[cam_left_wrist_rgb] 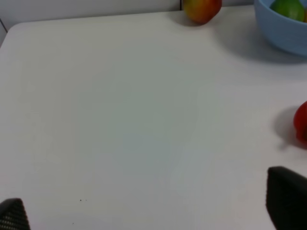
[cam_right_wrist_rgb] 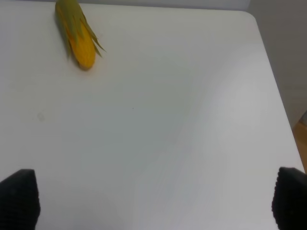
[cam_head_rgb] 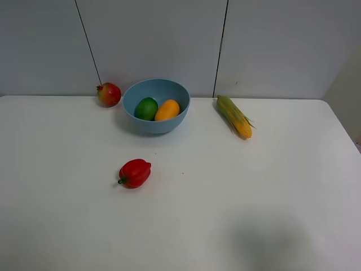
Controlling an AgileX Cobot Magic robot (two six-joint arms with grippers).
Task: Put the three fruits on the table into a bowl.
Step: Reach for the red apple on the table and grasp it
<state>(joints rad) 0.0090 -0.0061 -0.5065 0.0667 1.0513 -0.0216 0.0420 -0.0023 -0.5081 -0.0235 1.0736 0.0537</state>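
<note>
The light-blue bowl (cam_head_rgb: 156, 105) stands at the back of the white table (cam_head_rgb: 225, 214). The green lime-like fruit (cam_head_rgb: 146, 108) and the orange-yellow mango (cam_head_rgb: 167, 110) lie inside it. The red-yellow pomegranate (cam_head_rgb: 109, 94) sits on the table just left of the bowl, apart from it. In the left wrist view the pomegranate (cam_left_wrist_rgb: 202, 9) and the bowl (cam_left_wrist_rgb: 283, 26) with the green fruit (cam_left_wrist_rgb: 289, 8) show far off. My left gripper (cam_left_wrist_rgb: 148, 211) and right gripper (cam_right_wrist_rgb: 156, 199) are open and empty over bare table. Neither arm shows in the exterior view.
A red bell pepper (cam_head_rgb: 135, 173) lies in front of the bowl; its edge shows in the left wrist view (cam_left_wrist_rgb: 301, 123). A corn cob with green husk (cam_head_rgb: 235, 116) lies right of the bowl and shows in the right wrist view (cam_right_wrist_rgb: 77, 33). The table's right edge (cam_right_wrist_rgb: 276, 81) is near.
</note>
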